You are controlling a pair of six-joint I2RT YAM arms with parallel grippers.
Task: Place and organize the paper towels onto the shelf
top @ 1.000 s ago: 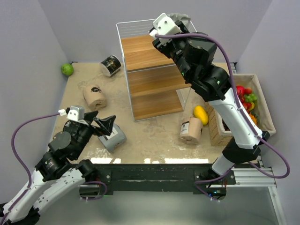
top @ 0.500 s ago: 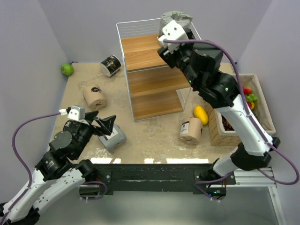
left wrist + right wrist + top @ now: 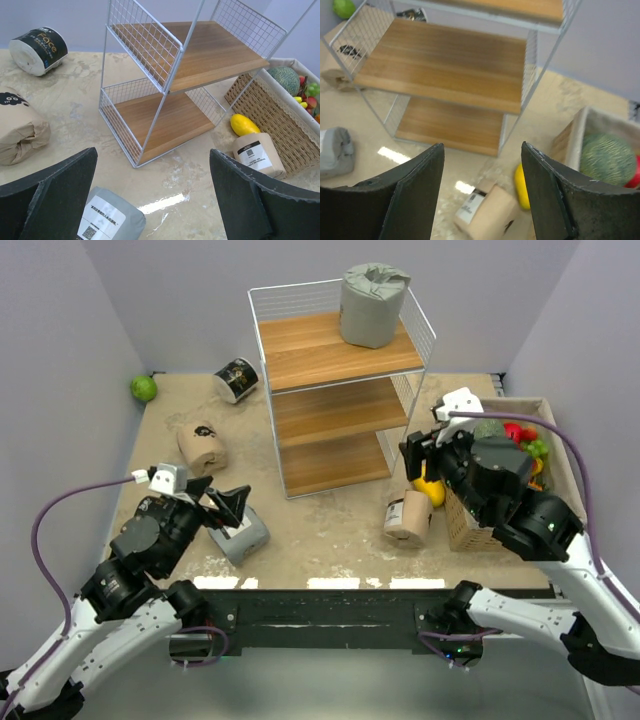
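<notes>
Covering yellow fruit (image 3: pixel 428 490): right end effector (image 3: pixel 481 150) | grey roll (image 3: pixel 107 220) cropped

"Face" on black roll (image 3: pixel 39 44), QR code label (image 3: pixel 102 219) on grey roll (image 3: pixel 131 221)

matt brown wood boards in the shelf (image 3: pixel 290 340) of thin white wire, glossy marbled table (image 3: pixel 330 530)

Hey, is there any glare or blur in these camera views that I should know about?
Top external: sharp, with a bright glare strip along the near edge of the table. Left wrist: crisp, with one shiny patch on the table beside the grey roll. Right wrist: soft all over, with small glare spots on the table below the shelf.
</notes>
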